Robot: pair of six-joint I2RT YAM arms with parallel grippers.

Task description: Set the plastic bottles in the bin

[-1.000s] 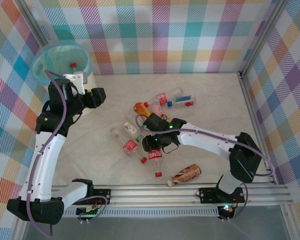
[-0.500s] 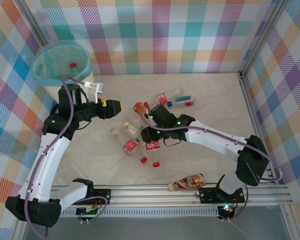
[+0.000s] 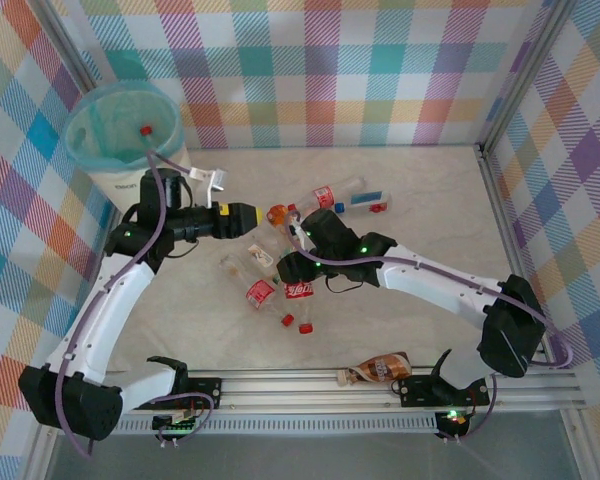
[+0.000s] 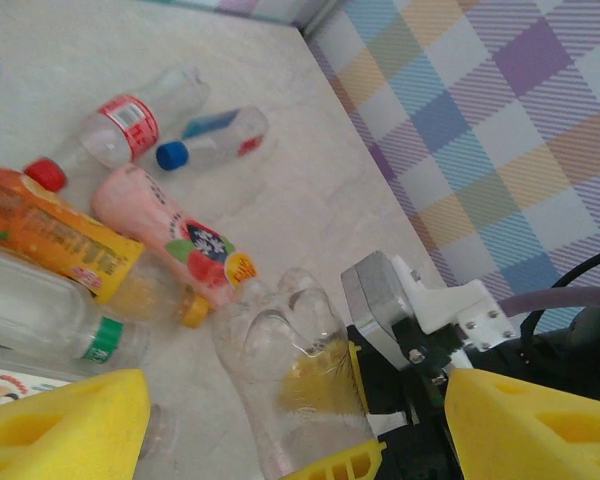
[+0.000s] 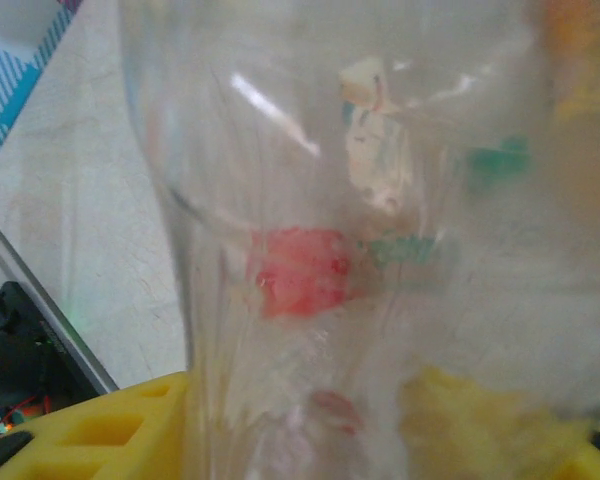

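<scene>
My right gripper is shut on a clear plastic bottle with a red label, held above the table with its red cap toward the near edge. My left gripper stands open just left of the pile, and the held bottle's base lies between its yellow pads without touching them. Several more bottles lie in the pile: an orange one, a pink one, a red-labelled one and a blue-capped one. The bin stands at the far left corner.
A red-capped bottle lies inside the bin. A brown-labelled bottle rests against the front rail. Two bottles lie left of the held one. Checked walls close in the table on three sides.
My left arm swung from the bin toward the pile while its jaws widened. My right gripper carried the bottle up and left. The brown-labelled bottle slid to the front rail.
</scene>
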